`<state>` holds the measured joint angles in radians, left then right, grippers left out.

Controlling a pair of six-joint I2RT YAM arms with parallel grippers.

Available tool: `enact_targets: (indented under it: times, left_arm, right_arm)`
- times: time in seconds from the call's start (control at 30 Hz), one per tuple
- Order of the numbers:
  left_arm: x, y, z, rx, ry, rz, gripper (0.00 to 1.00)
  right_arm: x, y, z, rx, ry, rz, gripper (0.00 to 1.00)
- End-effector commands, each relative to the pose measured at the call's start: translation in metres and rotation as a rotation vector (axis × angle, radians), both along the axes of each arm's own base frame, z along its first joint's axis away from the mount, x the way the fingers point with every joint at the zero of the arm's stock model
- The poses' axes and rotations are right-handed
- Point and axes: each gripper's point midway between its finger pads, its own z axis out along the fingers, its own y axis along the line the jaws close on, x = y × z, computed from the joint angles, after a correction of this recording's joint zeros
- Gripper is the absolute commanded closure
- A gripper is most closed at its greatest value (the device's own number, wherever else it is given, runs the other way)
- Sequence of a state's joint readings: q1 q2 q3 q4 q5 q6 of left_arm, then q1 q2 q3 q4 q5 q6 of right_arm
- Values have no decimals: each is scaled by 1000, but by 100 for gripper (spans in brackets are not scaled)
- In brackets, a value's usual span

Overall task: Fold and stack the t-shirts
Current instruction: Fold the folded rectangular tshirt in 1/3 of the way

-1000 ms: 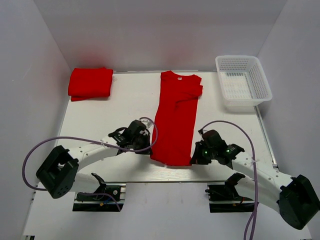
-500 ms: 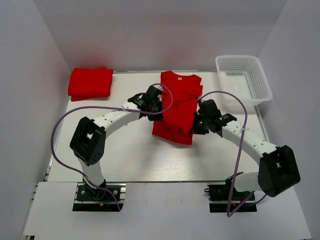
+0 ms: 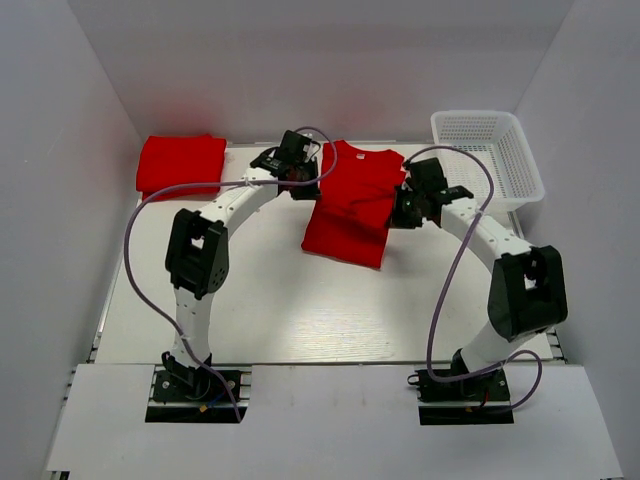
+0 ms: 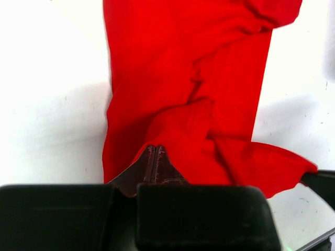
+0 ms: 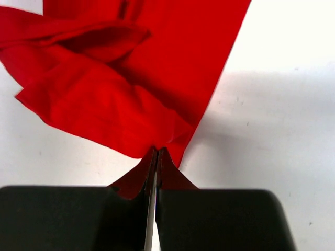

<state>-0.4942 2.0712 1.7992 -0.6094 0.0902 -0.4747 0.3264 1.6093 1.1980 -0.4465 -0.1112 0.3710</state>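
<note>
A red t-shirt (image 3: 352, 205) lies at the back middle of the table, its lower half doubled over toward the collar. My left gripper (image 3: 308, 184) is shut on the shirt's hem at its left edge; in the left wrist view the jaws pinch the red cloth (image 4: 178, 99). My right gripper (image 3: 398, 212) is shut on the hem at the right edge; in the right wrist view the jaws pinch the cloth (image 5: 125, 83). A folded red t-shirt (image 3: 180, 165) lies at the back left corner.
A white plastic basket (image 3: 486, 160) stands at the back right. White walls close in the table on three sides. Purple cables loop from both arms over the table.
Both grippers have carried the shirt's bottom hem from the near edge toward the back, folding the lower half over the upper half.
</note>
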Motion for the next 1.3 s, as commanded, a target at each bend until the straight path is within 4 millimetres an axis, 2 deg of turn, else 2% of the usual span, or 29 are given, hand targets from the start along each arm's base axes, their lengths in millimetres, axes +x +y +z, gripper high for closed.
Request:
enact_targets:
  times: [0.0, 0.07, 0.1, 0.17, 0.37, 0.43, 0.5, 0.53, 0.6, 0.63, 0.7, 0.73, 0.77, 0.8, 0.83, 0.87, 0.9, 0.93, 0.97, 1.0, 1.03, 1.07, 1.1, 1.13, 1.17, 1.23, 1.27]
  left_arm:
    - [19, -3, 24, -50, -75, -38, 100]
    - [29, -2, 29, -87, -90, -59, 100]
    - [31, -5, 21, -109, -77, -88, 100]
    - [33, -12, 24, -134, -91, -119, 100]
    - [47, -14, 6, -164, -85, -121, 100]
    - [53, -18, 9, -176, -99, -128, 100]
    - [51, -23, -3, -195, -72, -143, 100]
    - [56, -25, 4, -204, -96, -145, 100]
    - [59, -22, -12, -208, -68, -134, 100]
    - [64, -25, -10, -220, -78, -127, 100]
    - [73, -27, -18, -222, -86, -110, 100]
    - [78, -27, -20, -221, -89, -93, 100]
    - [86, -18, -25, -201, -84, -62, 93]
    - [96, -21, -11, -207, -118, -57, 75]
    - [103, -9, -24, -179, -88, -5, 58]
    - [112, -5, -11, -183, -119, 10, 52]
    - [124, 7, 3, -181, -154, 40, 16]
    - [130, 17, 3, -171, -157, 83, 0]
    - [137, 17, 23, -191, -212, 99, 0]
    - [134, 25, 39, -211, -237, 98, 0]
    - [131, 24, 51, -228, -260, 88, 0]
    - [129, 24, 63, -234, -303, 66, 0]
    - [120, 27, 53, -218, -283, 61, 0]
    - [112, 28, 69, -226, -302, 42, 0]
    - [102, 29, 58, -204, -272, 14, 0]
    - [86, 25, 48, -204, -226, -55, 0]
    - [76, 20, 47, -187, -221, -105, 0]
  right_arm:
    - [20, 0, 15, 25, -35, 20, 100]
    - [25, 2, 13, 43, -27, 26, 100]
    - [27, 1, 14, 49, -27, 28, 100]
    - [33, -4, 11, 50, -20, 10, 100]
    - [48, -6, 4, 63, -20, 8, 100]
    - [53, -7, 2, 75, -14, 0, 100]
    - [57, -6, -4, 87, -3, -14, 100]
    - [59, -7, -4, 91, -2, -28, 100]
    - [70, -10, -8, 85, -19, -54, 100]
    - [77, -11, -6, 91, -29, -75, 100]
    - [86, -18, -27, 68, 6, -113, 100]
    - [102, -17, -15, 82, -29, -139, 100]
    - [109, -24, -28, 59, -10, -168, 96]
    - [118, -24, -38, 58, -5, -178, 85]
    - [148, -22, -2, 80, -106, -178, 69]
    - [158, -26, -4, 77, -116, -190, 67]
    - [167, -30, -6, 58, -135, -195, 62]
    - [187, -35, 19, 63, -211, -209, 52]
    - [189, -35, 22, 54, -222, -204, 22]
    - [188, -32, 31, 82, -234, -177, 10]
    - [179, -22, 26, 111, -220, -132, 10]
    - [175, -18, 50, 116, -289, -83, 10]
    - [168, -14, 53, 135, -292, -44, 10]
    - [157, -8, 48, 158, -271, -2, 10]
    - [145, -9, 54, 159, -277, 28, 10]
    - [122, -5, 41, 167, -217, 84, 10]
    - [114, -4, 56, 165, -252, 107, 10]
